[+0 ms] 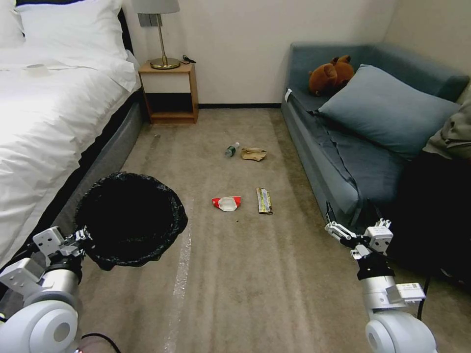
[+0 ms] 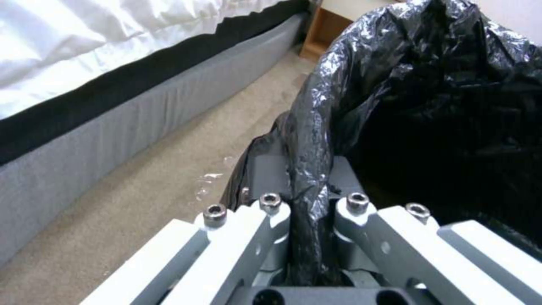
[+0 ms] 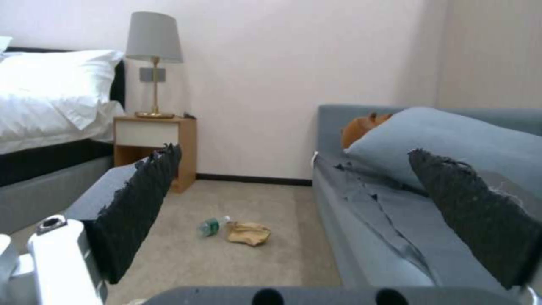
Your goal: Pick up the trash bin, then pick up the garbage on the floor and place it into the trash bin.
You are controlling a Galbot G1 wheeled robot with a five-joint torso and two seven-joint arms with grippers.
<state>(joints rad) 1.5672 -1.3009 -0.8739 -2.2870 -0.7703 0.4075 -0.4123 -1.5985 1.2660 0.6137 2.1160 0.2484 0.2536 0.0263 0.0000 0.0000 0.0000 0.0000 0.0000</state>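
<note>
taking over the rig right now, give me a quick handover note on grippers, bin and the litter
Left gripper: shut on the rim of the small round bin lined with a crinkled black bag, held off the carpet beside the bed.
Right gripper: open, empty, raised beside the sofa.
Done: bin picked up.
Left: all four litter pieces lie on the carpet ahead. Nearest are the crumpled red-and-white wrapper and the long dark yellow-printed snack wrapper; farther off lie the small green white-capped bottle and the crumpled brown paper bag beside it. None is in the bin yet.

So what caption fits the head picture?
Left gripper holds the trash bin; four garbage pieces wait on the carpet.
</note>
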